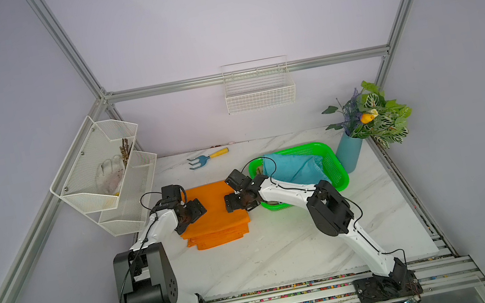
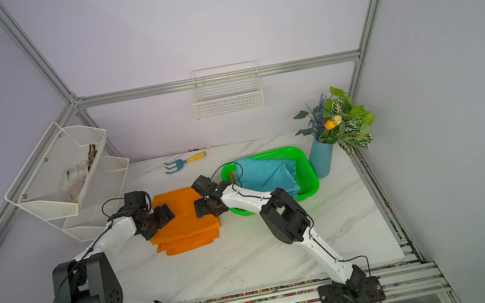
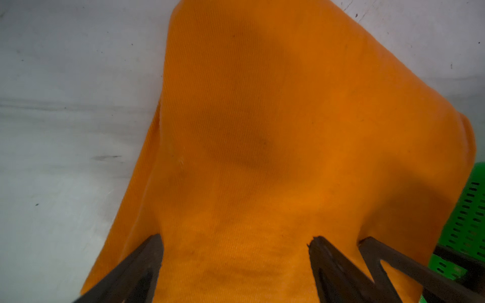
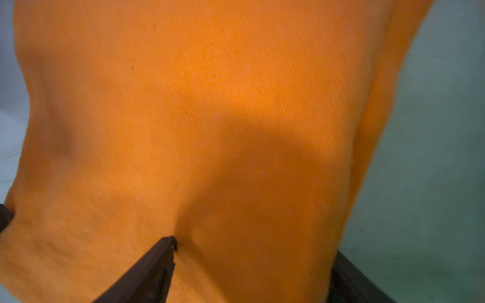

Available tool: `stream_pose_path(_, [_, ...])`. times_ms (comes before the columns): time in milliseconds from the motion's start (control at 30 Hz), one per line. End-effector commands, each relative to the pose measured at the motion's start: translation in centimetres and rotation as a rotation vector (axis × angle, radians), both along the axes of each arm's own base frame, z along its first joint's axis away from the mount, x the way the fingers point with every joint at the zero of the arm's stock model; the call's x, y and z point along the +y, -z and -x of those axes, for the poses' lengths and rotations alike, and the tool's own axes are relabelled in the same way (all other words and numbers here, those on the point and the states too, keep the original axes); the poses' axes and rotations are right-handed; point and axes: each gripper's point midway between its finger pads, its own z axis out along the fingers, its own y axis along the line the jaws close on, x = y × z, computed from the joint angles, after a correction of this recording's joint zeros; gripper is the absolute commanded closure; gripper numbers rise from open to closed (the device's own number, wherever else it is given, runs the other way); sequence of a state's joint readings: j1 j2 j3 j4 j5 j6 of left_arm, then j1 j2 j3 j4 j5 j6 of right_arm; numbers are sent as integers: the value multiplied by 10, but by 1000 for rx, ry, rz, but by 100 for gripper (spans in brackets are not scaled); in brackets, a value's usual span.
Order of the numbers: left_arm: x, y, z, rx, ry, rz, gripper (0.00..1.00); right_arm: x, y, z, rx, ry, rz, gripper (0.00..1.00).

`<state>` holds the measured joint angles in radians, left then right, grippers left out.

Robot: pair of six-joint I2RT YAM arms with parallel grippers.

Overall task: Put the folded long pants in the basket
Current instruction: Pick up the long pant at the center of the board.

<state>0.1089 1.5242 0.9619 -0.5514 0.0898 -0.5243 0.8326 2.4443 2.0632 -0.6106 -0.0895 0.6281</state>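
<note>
The orange folded long pants [image 1: 217, 226] [image 2: 188, 232] lie as a stack on the marble table, left of the green basket [image 1: 333, 156] [image 2: 306, 161]. Light blue pants [image 1: 296, 166] [image 2: 267, 173] fill the basket, and a bit of tan cloth [image 1: 258, 169] shows beneath them. My left gripper [image 1: 199, 212] [image 3: 235, 244] stands open at the stack's left edge, orange cloth [image 3: 262, 131] between its fingers. My right gripper [image 1: 230, 202] [image 4: 254, 254] is at the stack's right edge, jaws apart around the orange cloth [image 4: 210, 105], with one fingertip [image 4: 170, 244] dimpling it.
A blue garden fork [image 1: 207, 158] lies at the back of the table. A teal vase with a plant [image 1: 349, 152] stands right of the basket. A white mesh rack [image 1: 103, 173] hangs at the left and a white wire basket [image 1: 259, 90] on the back wall.
</note>
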Motion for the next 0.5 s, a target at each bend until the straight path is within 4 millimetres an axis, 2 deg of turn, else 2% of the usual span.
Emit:
stream_pose_path(0, [4, -5, -1, -22, 19, 5, 9, 2, 44, 14, 100, -37, 10, 28])
stream_pose_path(67, [7, -8, 0, -26, 11, 9, 9, 2, 47, 14, 111, -33, 3, 50])
stream_pose_path(133, [11, -12, 0, -36, -1, 11, 9, -1, 50, 12, 125, -23, -3, 82])
stream_pose_path(200, [18, -17, 1, -57, -17, 10, 8, -5, 51, 9, 133, -7, -7, 100])
stream_pose_path(333, [42, -17, 3, -93, -76, 42, 7, -10, 36, 1, 100, 13, -28, 100])
stream_pose_path(467, [59, -1, 4, -83, -91, 64, 8, -11, 15, -5, 42, 15, -53, 100])
